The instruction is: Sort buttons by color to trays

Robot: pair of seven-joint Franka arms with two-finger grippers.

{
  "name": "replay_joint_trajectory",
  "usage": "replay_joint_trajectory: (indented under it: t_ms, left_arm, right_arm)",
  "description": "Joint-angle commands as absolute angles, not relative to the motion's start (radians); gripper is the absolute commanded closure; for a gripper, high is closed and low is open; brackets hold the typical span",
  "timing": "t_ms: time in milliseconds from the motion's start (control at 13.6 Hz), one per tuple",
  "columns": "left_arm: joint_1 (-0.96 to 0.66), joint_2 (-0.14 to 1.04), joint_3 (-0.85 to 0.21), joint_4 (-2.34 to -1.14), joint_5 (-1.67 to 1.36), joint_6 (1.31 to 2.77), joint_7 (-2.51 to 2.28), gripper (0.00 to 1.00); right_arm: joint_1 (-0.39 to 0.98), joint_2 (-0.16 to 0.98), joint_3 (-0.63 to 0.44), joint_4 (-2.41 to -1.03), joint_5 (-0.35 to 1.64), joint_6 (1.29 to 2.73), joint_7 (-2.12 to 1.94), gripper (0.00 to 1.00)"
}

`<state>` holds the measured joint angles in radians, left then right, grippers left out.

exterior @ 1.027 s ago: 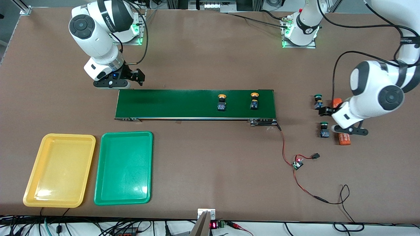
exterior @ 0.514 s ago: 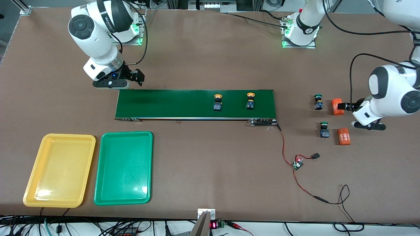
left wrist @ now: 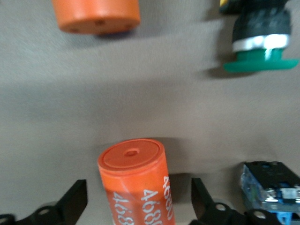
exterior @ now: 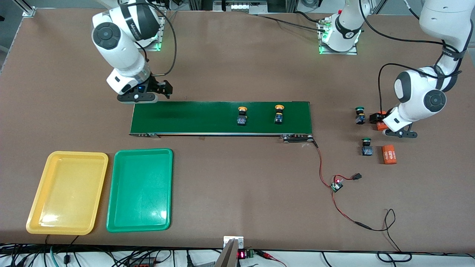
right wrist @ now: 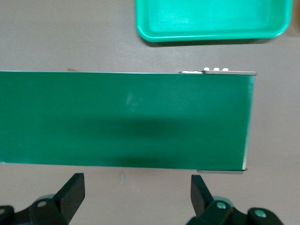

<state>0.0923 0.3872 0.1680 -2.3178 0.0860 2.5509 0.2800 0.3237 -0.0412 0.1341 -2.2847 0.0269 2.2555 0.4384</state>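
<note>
Two yellow-capped buttons (exterior: 242, 115) ride the conveyor belt (exterior: 193, 118). Left gripper (left wrist: 138, 206), fingers spread, straddles an orange cylinder (left wrist: 138, 185) near the table's left-arm edge. Right gripper (right wrist: 136, 199) hangs open over the belt's end.

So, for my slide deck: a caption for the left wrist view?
Left gripper open around an orange cylinder, green-capped button nearby.

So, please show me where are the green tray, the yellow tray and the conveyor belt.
green tray (exterior: 139, 222), front view, on its bare floor near the rim closest to the camera.
yellow tray (exterior: 66, 193), front view, on the middle of its bare floor.
conveyor belt (exterior: 193, 118), front view, on the bare belt surface.
</note>
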Motion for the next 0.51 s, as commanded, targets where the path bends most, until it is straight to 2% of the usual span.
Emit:
replay_joint_trajectory:
  t_ms: [0, 73, 220, 440]
  left_arm:
    - [0.097, 0.379, 0.172, -2.313, 0.103, 2.543, 0.302, 0.45]
    - [0.097, 0.376, 0.172, -2.309, 0.103, 2.536, 0.302, 0.62]
    - [0.097, 0.365, 0.172, -2.287, 0.1, 2.49, 0.298, 0.85]
    - [0.087, 0.353, 0.163, -2.151, 0.087, 2.247, 0.299, 0.86]
  right_arm:
    - [0.389, 0.049, 0.132, -2.202, 0.032, 2.275, 0.544, 0.0]
    - [0.418, 0.087, 0.132, -2.168, 0.031, 2.276, 0.57, 0.0]
    - [0.462, 0.164, 0.129, -2.103, 0.012, 2.276, 0.638, 0.0]
    - [0.463, 0.209, 0.13, -2.074, -0.04, 2.279, 0.643, 0.0]
